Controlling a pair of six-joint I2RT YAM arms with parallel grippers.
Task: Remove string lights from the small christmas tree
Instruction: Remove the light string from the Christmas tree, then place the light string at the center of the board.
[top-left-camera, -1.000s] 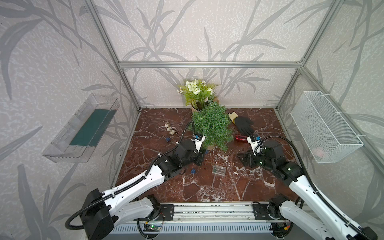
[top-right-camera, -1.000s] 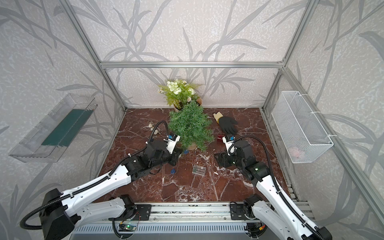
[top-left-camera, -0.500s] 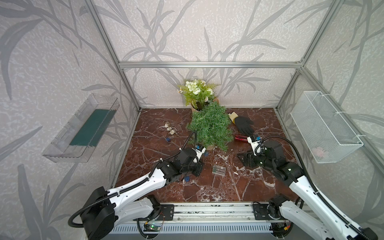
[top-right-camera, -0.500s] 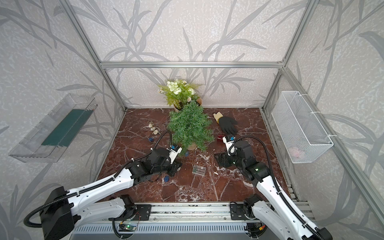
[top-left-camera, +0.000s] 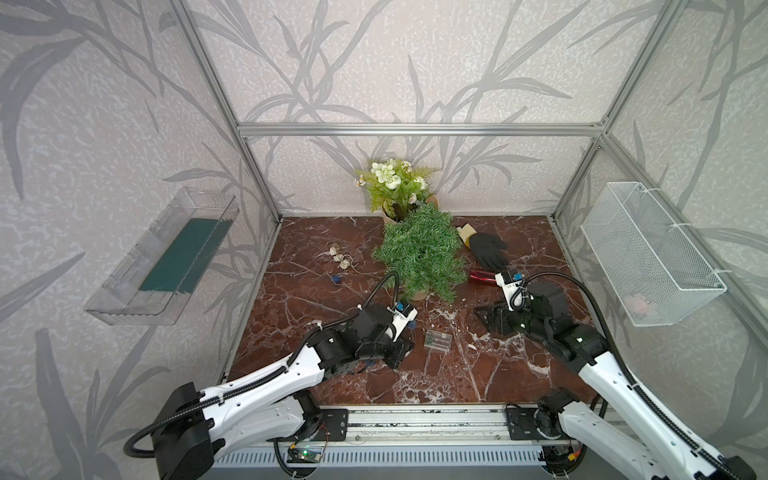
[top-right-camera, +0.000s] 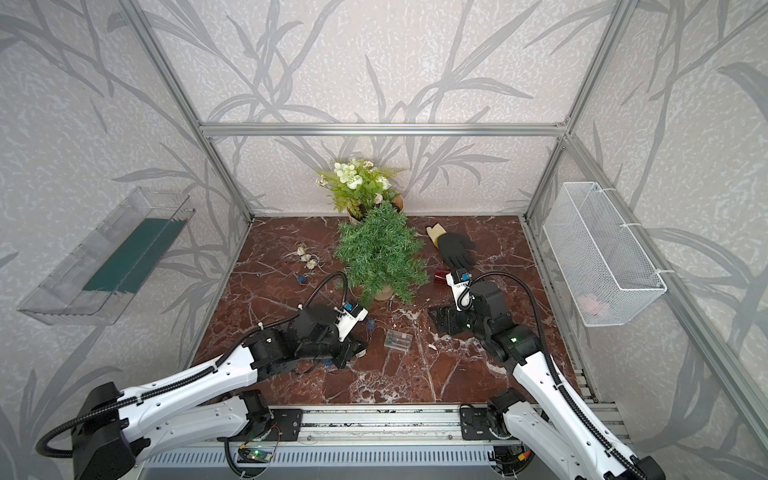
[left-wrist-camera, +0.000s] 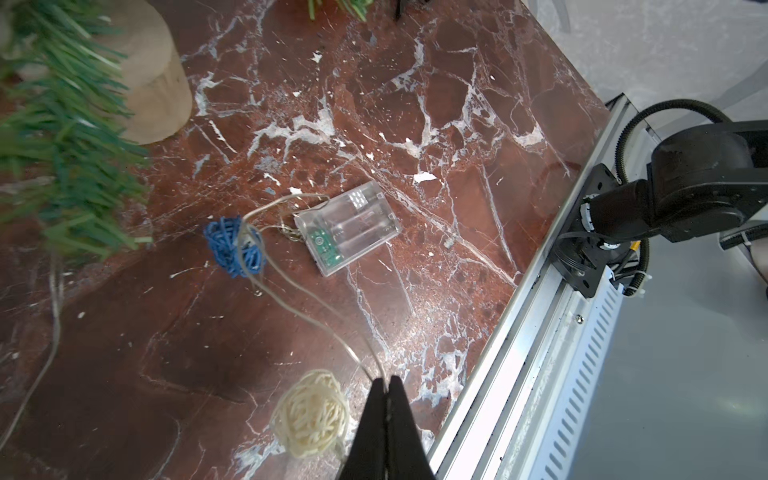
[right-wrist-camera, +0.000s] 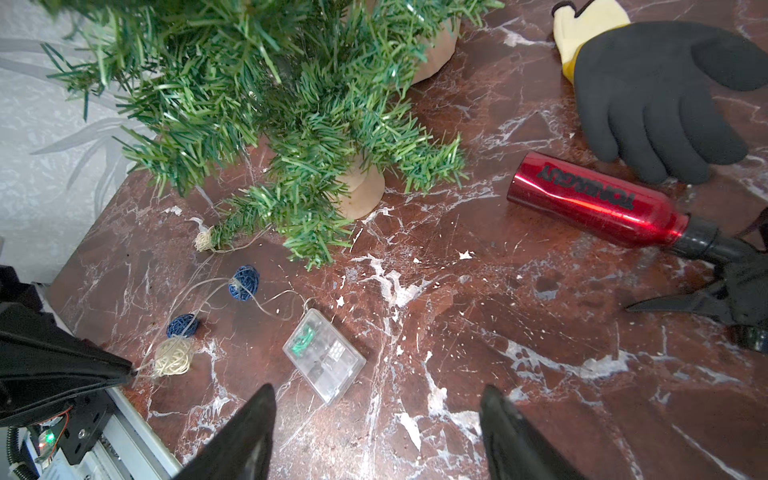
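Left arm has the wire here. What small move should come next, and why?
Probably draw the left gripper slowly away from the small christmas tree. Its jaws are shut on the wire of the string lights, and one cream ball lies against a low branch tip, possibly snagged, so a gentle pull should clear it.

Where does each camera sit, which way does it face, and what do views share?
Top views: high above the robot's base, looking down on table and tree; left arm and right arm show.
Left wrist: on its arm, looking down past the shut left gripper at the battery box.
Right wrist: on its arm, facing tree, bottle and glove over the open right gripper; left gripper's tip shows.
Shared: both wrist views show the battery box, lights and tree base.
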